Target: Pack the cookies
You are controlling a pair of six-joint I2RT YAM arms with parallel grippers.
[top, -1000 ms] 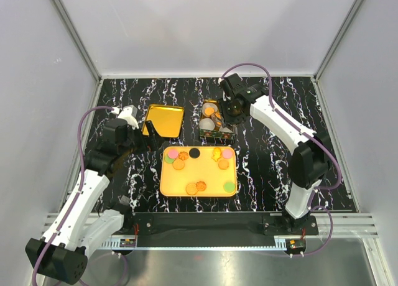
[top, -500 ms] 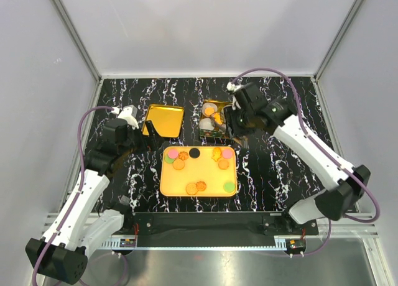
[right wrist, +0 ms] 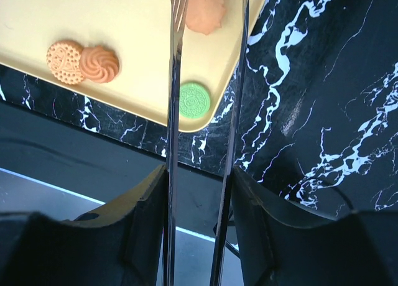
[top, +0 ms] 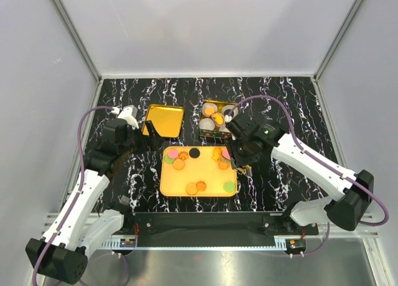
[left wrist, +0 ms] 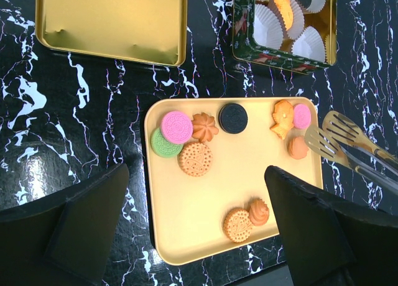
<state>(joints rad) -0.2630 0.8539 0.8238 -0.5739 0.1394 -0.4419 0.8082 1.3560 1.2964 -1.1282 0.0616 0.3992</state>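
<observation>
- Since half a second ago, the right gripper (top: 239, 154) has swung from the dark green rectangular tin (left wrist: 280, 57) to the right edge of the flat yellow rectangular tray (left wrist: 211, 199).
- It clamps slotted metal tongs (left wrist: 341, 135), whose tips straddle an orange round cookie (right wrist: 206, 9).
- The left gripper (left wrist: 196, 174) hangs above the table beside the tray, jaws wide apart and empty.
- The remaining cookies (left wrist: 195, 158) lie on the tray; a few sit in the tin.
</observation>
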